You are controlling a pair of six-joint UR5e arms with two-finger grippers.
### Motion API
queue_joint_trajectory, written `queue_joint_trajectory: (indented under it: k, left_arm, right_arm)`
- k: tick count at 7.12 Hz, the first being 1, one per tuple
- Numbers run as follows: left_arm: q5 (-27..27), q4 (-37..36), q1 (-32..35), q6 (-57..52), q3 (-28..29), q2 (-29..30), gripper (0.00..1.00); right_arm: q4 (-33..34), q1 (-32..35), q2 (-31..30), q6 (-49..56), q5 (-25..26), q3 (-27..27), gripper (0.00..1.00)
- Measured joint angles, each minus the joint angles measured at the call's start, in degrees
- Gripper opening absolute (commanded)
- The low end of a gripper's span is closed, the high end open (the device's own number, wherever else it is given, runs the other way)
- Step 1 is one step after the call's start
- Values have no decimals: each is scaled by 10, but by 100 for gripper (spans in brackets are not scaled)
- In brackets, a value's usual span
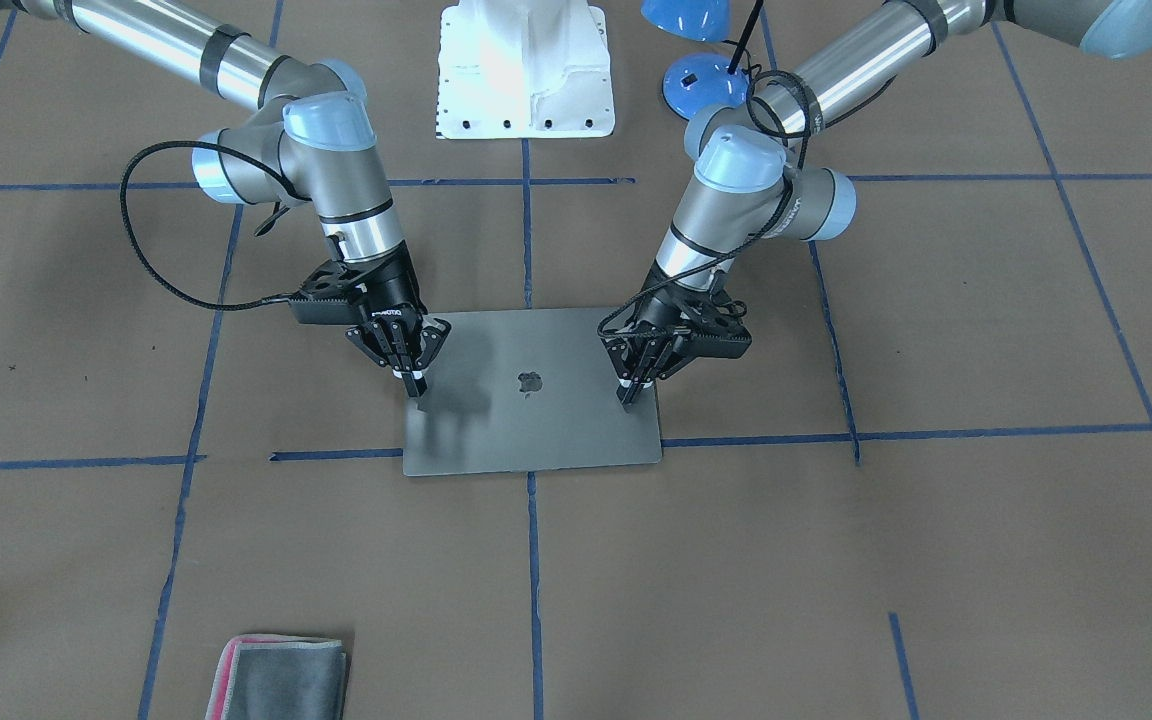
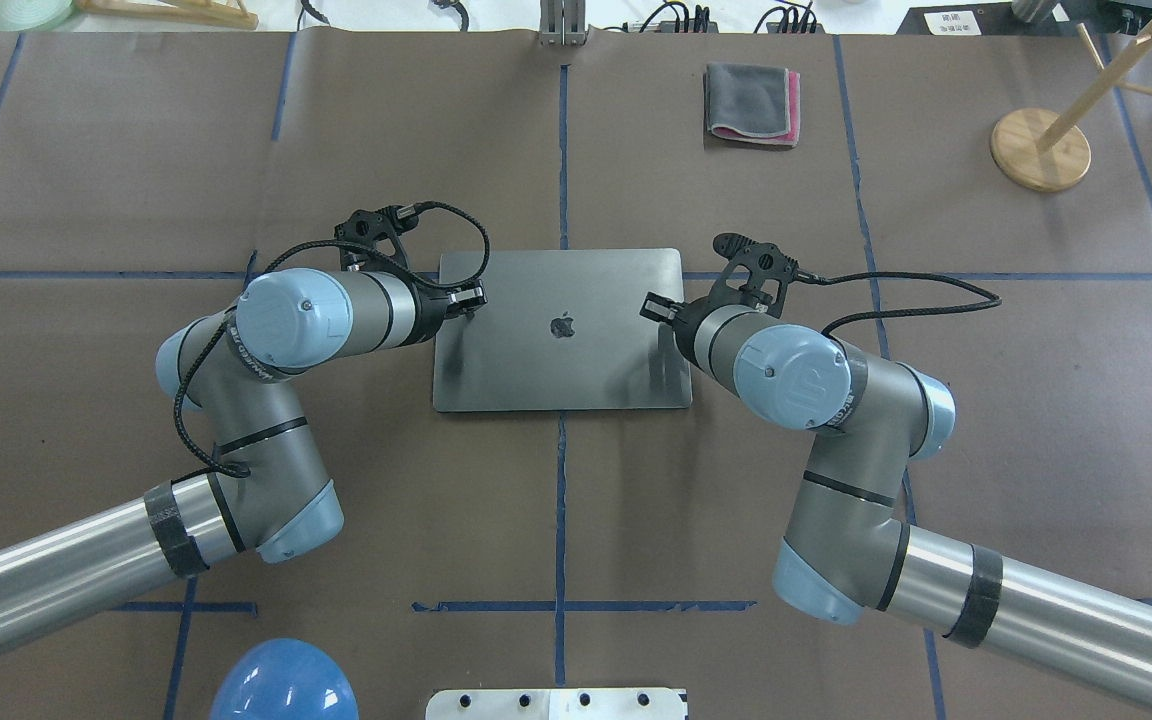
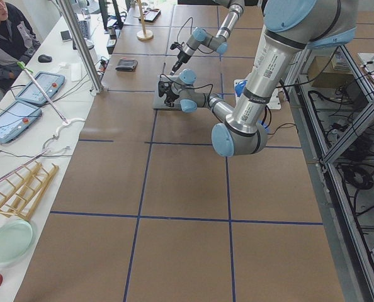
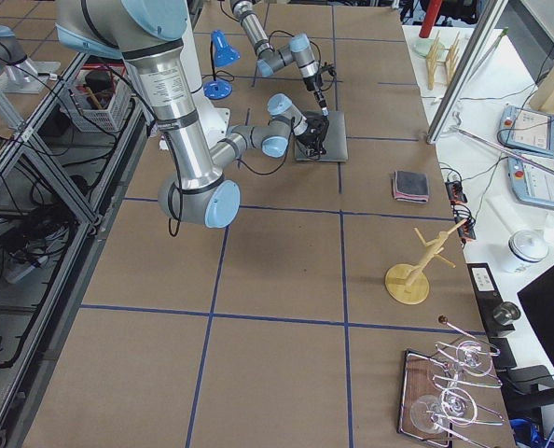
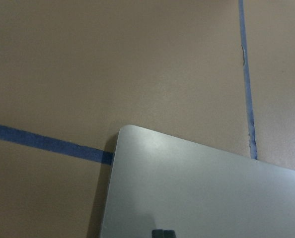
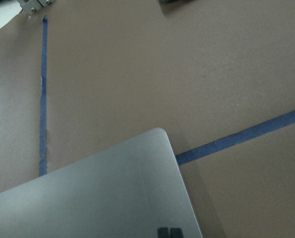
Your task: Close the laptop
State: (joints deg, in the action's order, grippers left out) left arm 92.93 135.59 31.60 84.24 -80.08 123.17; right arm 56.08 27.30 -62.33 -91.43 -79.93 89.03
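Grey laptop (image 1: 536,432) closed flat, dark apple logo (image 1: 530,381) up

Both arms are the same build. The left arm (image 2: 266,440) and right arm (image 2: 841,500) have polished silver tubes, matte grey joint housings and pale blue round end caps. One cap on the right arm carries a grey UR logo (image 2: 806,385). Black tape bands (image 2: 176,515) wrap the silver tubes. A black braided cable (image 2: 191,400) loops loose along each forearm to a black wrist bracket (image 2: 376,228). Same hardware on left gripper (image 1: 628,395) and right gripper (image 1: 416,385): black linkage, two slim fingers, white lettering on the body. The base (image 1: 526,70) is glossy white with a row of dark holes along one edge.
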Motion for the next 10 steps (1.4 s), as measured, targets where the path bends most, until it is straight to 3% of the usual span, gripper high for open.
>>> queue_joint_trajectory:
  k: [4,6,8,10]
  left_arm:
    - [145,-36,57,-7,-30,-16,99]
    - [202,-180,86,-60,-129,-51,99]
    - [209,-381,93,-158,-256,-86,99]
    - [212,-478,115,-275,-355,-168,99]
  right_arm:
    - [123,40,0,39,-118,58,100]
    - [206,59,-9,108,-162,106,100]
    - [307,83,-41,213,-196,177,100]
    - [347,152,-113,353,-280,239,100]
